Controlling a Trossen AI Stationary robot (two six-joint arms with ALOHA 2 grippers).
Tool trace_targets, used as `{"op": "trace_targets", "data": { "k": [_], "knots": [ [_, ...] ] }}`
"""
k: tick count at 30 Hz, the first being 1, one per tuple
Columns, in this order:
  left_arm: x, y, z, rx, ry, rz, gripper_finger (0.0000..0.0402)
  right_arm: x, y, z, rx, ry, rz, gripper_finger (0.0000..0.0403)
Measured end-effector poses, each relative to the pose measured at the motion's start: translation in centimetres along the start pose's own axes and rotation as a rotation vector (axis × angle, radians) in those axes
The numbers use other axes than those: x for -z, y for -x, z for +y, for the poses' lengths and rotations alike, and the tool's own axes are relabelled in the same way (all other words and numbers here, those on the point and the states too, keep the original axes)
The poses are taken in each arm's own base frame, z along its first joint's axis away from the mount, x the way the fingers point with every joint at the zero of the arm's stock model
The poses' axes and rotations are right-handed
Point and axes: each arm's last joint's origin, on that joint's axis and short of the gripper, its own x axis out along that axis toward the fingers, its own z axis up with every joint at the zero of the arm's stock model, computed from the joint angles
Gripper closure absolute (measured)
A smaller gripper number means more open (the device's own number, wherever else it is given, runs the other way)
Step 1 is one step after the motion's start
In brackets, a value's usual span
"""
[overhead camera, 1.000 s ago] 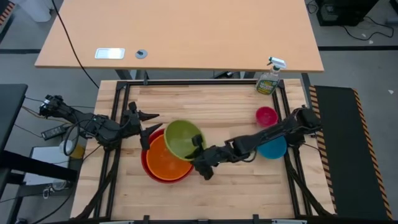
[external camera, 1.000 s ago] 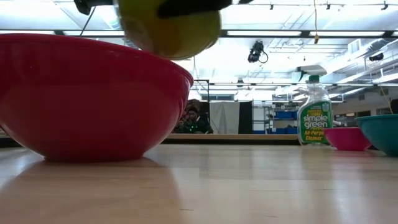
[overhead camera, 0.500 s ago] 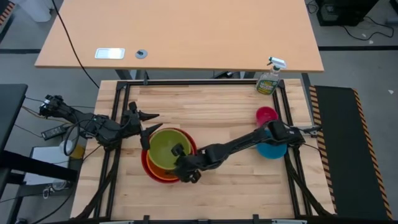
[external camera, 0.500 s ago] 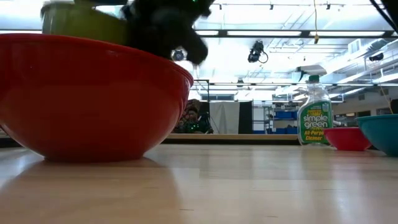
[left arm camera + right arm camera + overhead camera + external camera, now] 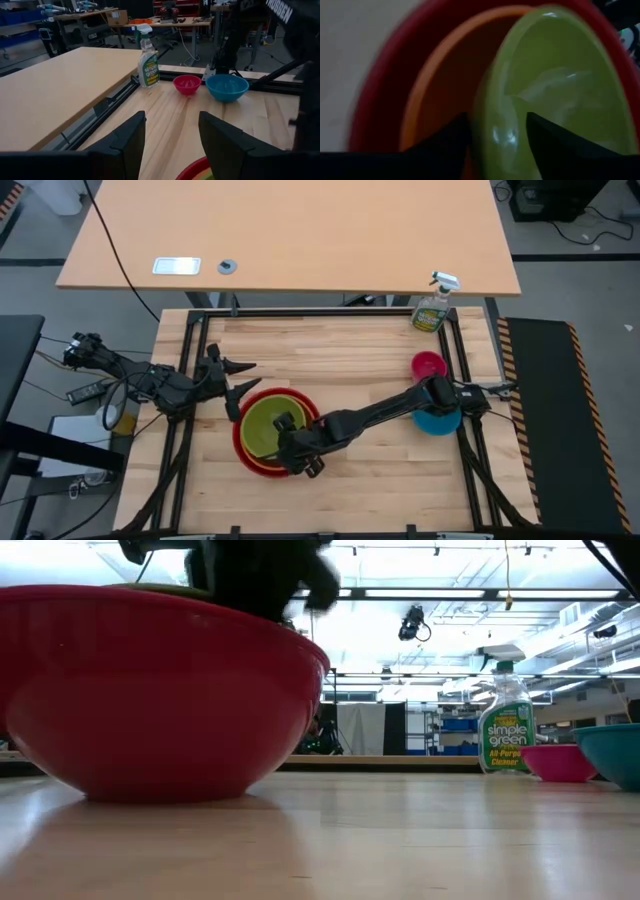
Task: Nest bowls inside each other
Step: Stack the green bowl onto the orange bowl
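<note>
- R fingers (image 5: 495, 145) straddle the green bowl (image 5: 264, 427) rim, one inside, one outside. A gap shows either side of the rim, so they look parted and no longer pinching; grip seems let go.
- R gripper (image 5: 290, 448) sits over the stack's front-right rim, arm stretched across from the table's right edge.
- Green bowl lies in the orange bowl (image 5: 440, 75), which lies in the red bowl (image 5: 243, 460). Wrist view shows green tilted, near side riding higher against orange; prob. not fully seated yet.
- Why held so: a rim pinch lets a bowl be lowered straight into the next one, and fingers can lift out w/o dragging it.
- Stack sits left of table centre, toward the front edge; red is the base, in the low view resting flat on the table (image 5: 380, 480).
- L gripper (image 5: 240, 377) waits just behind the stack near the left edge, fingers (image 5: 125, 145) spread apart, holding nothing.
- Left to nest: blue bowl (image 5: 440, 421) and pink bowl (image 5: 428, 366), close together by the right edge, pink further back. Bottle (image 5: 434, 308) at back-right corner, clear of them.
- Room: bare table between stack and right edge, so the R arm has a free path back. Lifting straight up first seems wise, as the inner finger could catch green's rim.
</note>
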Motion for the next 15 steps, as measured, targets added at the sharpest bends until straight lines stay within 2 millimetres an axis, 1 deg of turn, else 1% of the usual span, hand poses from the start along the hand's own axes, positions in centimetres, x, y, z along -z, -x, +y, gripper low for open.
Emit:
{"op": "trace_targets", "data": {
  "k": [3,7,9,12,15],
  "knots": [
    [0.0,0.0,0.0,0.000,0.002,0.000,0.0214,-0.8,1.3,-0.6,0.006,-0.008,-0.011,0.0169],
    [0.0,0.0,0.0,0.001,0.004,0.002,0.0214,-1.4,2.5,-1.1,0.009,-0.027,-0.013,0.0150],
    [0.0,0.0,0.0,0.003,0.003,0.003,0.0214,-1.5,3.5,-1.4,0.027,-0.031,0.036,0.0147],
    [0.1,0.0,0.0,0.003,-0.002,0.008,0.0214,-1.1,4.9,-1.6,0.091,-0.074,0.156,0.0148],
    [0.1,0.0,0.0,0.003,-0.003,0.009,0.0214,-0.3,6.8,-1.6,0.053,-0.162,0.247,0.0151]
  ]
}}
